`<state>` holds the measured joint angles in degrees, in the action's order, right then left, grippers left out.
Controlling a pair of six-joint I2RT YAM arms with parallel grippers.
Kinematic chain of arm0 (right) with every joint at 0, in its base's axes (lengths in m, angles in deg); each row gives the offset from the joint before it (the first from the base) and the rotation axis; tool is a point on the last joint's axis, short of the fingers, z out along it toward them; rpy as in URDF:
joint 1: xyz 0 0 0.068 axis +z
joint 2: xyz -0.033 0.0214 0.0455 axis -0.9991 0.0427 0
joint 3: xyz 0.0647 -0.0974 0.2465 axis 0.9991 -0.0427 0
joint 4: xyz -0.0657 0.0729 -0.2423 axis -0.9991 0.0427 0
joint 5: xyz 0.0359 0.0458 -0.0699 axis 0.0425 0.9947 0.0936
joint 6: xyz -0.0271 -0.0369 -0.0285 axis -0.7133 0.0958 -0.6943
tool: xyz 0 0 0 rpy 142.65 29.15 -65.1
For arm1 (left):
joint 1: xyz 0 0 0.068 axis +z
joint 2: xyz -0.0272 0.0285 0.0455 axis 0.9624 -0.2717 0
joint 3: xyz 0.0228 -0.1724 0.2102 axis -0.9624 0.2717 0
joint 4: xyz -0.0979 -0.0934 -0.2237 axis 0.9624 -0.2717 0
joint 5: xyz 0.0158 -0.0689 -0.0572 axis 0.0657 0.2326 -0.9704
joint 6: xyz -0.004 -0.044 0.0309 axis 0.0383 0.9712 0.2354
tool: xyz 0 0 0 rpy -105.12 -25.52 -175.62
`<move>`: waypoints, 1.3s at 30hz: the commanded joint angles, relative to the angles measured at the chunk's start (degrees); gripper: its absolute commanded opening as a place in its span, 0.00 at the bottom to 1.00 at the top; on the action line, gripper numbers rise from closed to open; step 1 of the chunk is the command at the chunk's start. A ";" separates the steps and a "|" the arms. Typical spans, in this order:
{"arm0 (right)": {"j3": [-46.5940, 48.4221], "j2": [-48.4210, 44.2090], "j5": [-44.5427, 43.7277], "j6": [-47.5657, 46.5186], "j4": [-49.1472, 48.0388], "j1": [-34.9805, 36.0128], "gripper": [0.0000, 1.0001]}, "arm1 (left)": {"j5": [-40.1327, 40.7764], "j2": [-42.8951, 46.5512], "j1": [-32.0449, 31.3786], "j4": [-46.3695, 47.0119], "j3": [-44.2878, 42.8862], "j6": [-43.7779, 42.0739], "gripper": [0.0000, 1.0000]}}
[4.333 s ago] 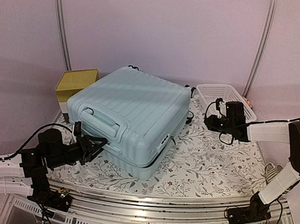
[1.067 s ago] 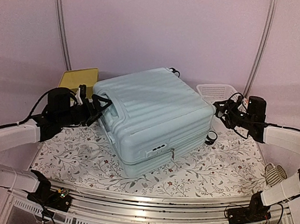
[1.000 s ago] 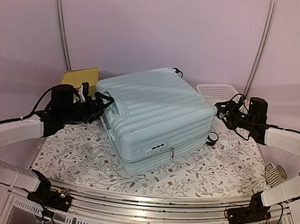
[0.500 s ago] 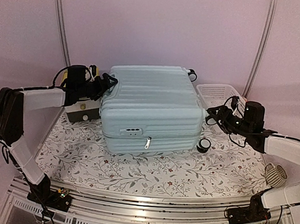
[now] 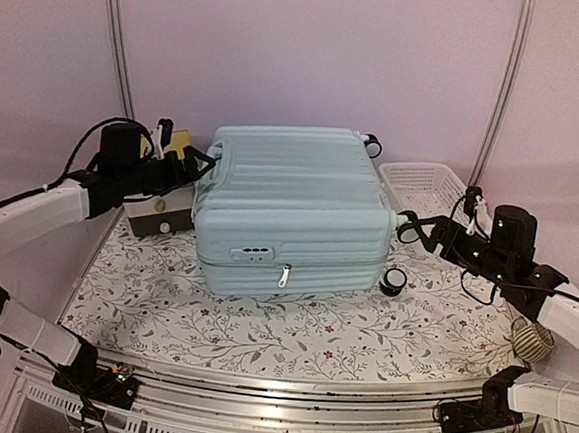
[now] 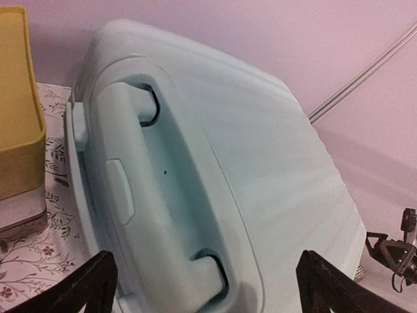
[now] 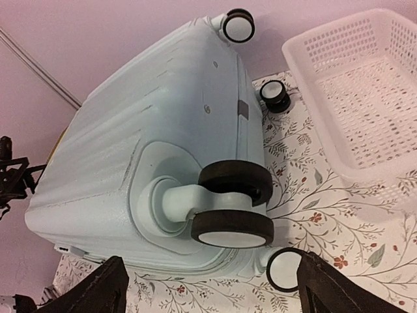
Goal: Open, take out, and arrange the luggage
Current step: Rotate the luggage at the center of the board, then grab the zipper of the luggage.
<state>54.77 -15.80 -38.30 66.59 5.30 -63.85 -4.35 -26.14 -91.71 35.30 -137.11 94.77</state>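
The luggage (image 5: pixel 291 192) lies closed at frame centre, left end effector (image 5: pixel 198 161) and right end effector (image 5: pixel 412 226) both wide at its ends, holding nothing. Unbraced, it may swivel into the upper-right basket (image 5: pixel 424 168) when unzipped.

The luggage (image 5: pixel 291 197) is pale mint-blue, the basket (image 5: pixel 420 168) white, the box (image 6: pixel 16 111) yellow-topped, the tablecloth (image 5: pixel 361 327) floral.
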 commanded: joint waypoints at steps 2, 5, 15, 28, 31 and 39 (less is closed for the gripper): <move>0.52 -5.04 -12.61 -5.61 6.30 6.67 0.89 | 4.02 10.03 -0.43 -9.62 4.18 -3.83 0.98; -0.31 -4.17 -14.36 -4.26 4.56 13.21 0.86 | 3.37 15.73 -1.12 -11.12 7.58 -3.09 0.98; -0.21 14.70 -22.51 -0.22 -12.96 35.75 0.82 | -2.92 30.74 -8.35 -3.25 23.94 -3.12 0.97; 2.33 29.96 -29.80 -1.54 -28.46 42.00 0.93 | -0.98 34.19 -10.87 3.86 35.45 -1.54 0.97; 3.03 32.02 -28.33 -2.62 -28.03 41.91 0.95 | -0.52 34.11 -10.83 5.30 36.67 -2.21 0.98; 4.96 37.46 -26.41 -2.54 -29.21 42.44 0.78 | -1.97 33.39 -10.91 9.52 39.85 -2.45 0.97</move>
<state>57.53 18.38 -64.36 64.03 -20.99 -22.17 -5.64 7.37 -101.98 41.14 -98.46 93.00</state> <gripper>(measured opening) 0.800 0.974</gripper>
